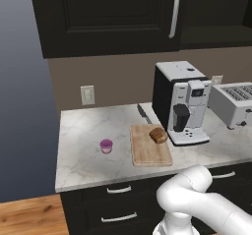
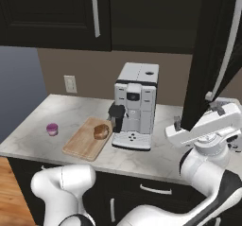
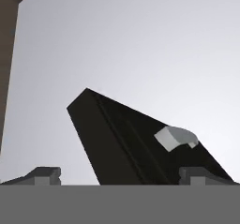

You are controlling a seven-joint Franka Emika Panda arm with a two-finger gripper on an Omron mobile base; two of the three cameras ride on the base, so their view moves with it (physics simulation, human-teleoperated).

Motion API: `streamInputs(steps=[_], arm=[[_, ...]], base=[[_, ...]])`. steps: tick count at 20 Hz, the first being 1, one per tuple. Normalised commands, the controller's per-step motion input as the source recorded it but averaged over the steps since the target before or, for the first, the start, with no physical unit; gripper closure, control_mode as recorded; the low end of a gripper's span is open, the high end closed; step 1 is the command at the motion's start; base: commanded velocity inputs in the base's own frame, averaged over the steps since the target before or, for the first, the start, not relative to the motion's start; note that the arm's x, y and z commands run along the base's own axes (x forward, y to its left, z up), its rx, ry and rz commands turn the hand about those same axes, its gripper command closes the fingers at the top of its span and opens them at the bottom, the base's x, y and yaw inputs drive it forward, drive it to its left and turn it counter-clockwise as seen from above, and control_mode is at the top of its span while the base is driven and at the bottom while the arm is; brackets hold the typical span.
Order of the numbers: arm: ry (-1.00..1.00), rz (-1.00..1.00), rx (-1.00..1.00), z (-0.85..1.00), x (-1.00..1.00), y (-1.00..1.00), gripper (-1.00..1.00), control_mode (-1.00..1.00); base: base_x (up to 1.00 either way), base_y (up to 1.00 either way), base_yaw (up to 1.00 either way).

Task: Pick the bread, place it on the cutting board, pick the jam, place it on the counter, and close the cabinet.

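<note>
The bread (image 1: 158, 134) (image 2: 100, 132) lies on the far right part of the cutting board (image 1: 147, 153) (image 2: 82, 143). Left of the board, the jam (image 1: 106, 145) (image 2: 52, 128) stands on the counter (image 1: 83, 131) (image 2: 56, 109). The cabinet (image 1: 103, 17) (image 2: 47, 12) hangs above; its right door (image 2: 208, 55) (image 3: 122, 138) stands swung open. My gripper (image 2: 198, 118) (image 3: 124, 176) is open just under that door's lower edge, right of the coffee machine. In the hand view the door's bottom corner and a silver handle end (image 3: 176, 138) lie ahead, in line with the gap between the fingertips. Nothing is held.
A white coffee machine (image 1: 179, 101) (image 2: 134, 107) stands right of the board, and a toaster (image 1: 236, 103) further right. A knife (image 1: 142, 112) lies behind the board. A wall outlet (image 1: 87, 95) (image 2: 70, 83) sits on the backsplash. The counter ends at its left edge.
</note>
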Motion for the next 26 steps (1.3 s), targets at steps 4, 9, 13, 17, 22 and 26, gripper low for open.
streamInputs(steps=[4,9,13,17,22,26], arm=[[0.00,-0.20,-0.10,0.00,0.16,0.33,-1.00,-1.00],[0.00,-0.23,-0.11,0.00,0.17,0.39,-1.00,-1.00],[0.00,-0.24,-0.11,0.00,0.15,0.44,-1.00,-1.00],[0.00,-0.25,-0.11,0.00,0.16,0.45,-1.00,-1.00],[0.00,-0.26,-0.11,0.00,0.19,0.46,-1.00,-1.00],[0.00,-0.27,-0.10,0.05,0.32,0.43,-1.00,-1.00]], base=[[0.00,0.00,0.00],[0.00,0.00,0.00],[0.00,0.00,0.00],[0.00,0.00,0.00],[0.00,0.00,0.00],[0.00,0.00,0.00]])
